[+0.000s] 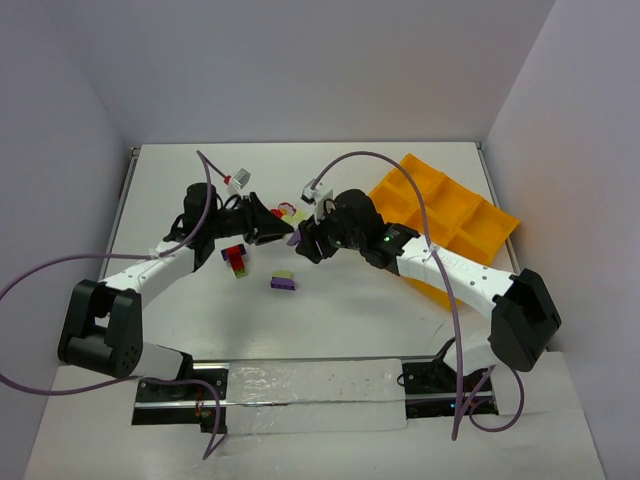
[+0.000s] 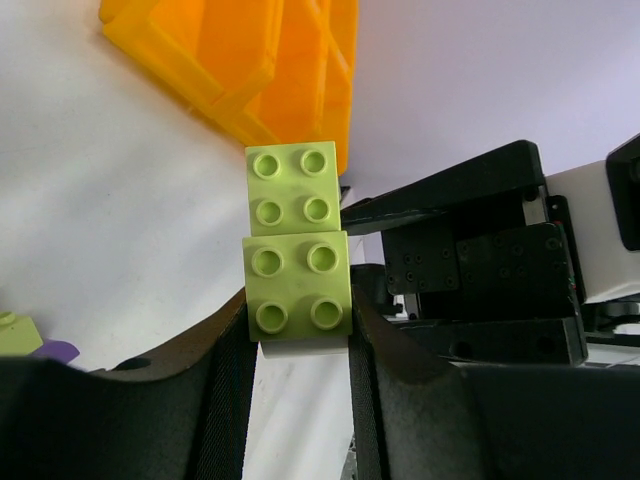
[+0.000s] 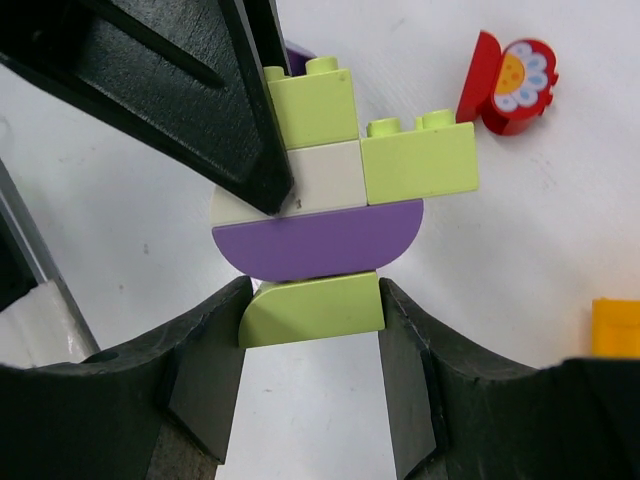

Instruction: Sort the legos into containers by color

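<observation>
Right gripper (image 3: 312,310) and left gripper (image 2: 300,326), arms stretched inward, each pinch what seems one clump (image 3: 320,242).

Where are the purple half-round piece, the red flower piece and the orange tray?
purple half-round piece (image 3: 318,238): right wrist view, its flat face.
red flower piece (image 3: 512,82): right wrist view, the flower print.
orange tray (image 1: 452,205): top external view, bare middle.
</observation>
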Robot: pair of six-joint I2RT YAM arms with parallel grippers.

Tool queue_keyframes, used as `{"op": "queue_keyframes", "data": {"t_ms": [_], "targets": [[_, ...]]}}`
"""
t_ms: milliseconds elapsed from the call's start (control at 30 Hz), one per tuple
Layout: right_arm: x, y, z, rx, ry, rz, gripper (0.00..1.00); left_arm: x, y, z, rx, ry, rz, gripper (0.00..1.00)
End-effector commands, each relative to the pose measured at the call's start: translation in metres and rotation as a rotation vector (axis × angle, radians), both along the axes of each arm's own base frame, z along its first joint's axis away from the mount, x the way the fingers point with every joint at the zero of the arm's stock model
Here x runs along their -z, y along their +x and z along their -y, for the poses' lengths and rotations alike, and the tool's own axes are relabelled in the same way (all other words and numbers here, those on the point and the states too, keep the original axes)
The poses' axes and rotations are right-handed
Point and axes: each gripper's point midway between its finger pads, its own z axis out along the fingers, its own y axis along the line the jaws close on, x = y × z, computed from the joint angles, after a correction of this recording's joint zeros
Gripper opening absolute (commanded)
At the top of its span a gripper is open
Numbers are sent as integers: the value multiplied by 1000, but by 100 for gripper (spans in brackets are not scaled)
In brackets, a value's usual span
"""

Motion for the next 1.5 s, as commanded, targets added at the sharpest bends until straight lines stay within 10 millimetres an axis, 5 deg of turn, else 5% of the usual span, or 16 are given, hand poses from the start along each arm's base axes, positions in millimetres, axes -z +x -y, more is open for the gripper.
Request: {"op": "queue_keyframes", "data": {"t_ms": [0, 400, 567, 733, 1000, 1200, 1467], "targets": [[0, 2, 23, 72, -5, -18, 33, -25, 15, -19, -73, -33, 117, 0], [10, 23, 51, 245, -25, -65, 33, -30, 27, -32, -158, 16, 122, 0], [2, 55, 93, 435, 12, -87, 34, -25, 32, -40, -213, 72, 103, 0], [-6, 91, 147, 676, 14, -99, 35, -39, 29, -37, -193, 32, 104, 0], [-4, 126, 204, 923, 77, -116, 36, -60, 25, -36, -183, 15, 137, 0], [-9, 150, 212, 949, 78, -108, 38, -70, 19, -35, -159, 5, 154, 0], [13, 178, 213, 971, 28, -143, 39, -82, 15, -34, -144, -23, 165, 0]]}}
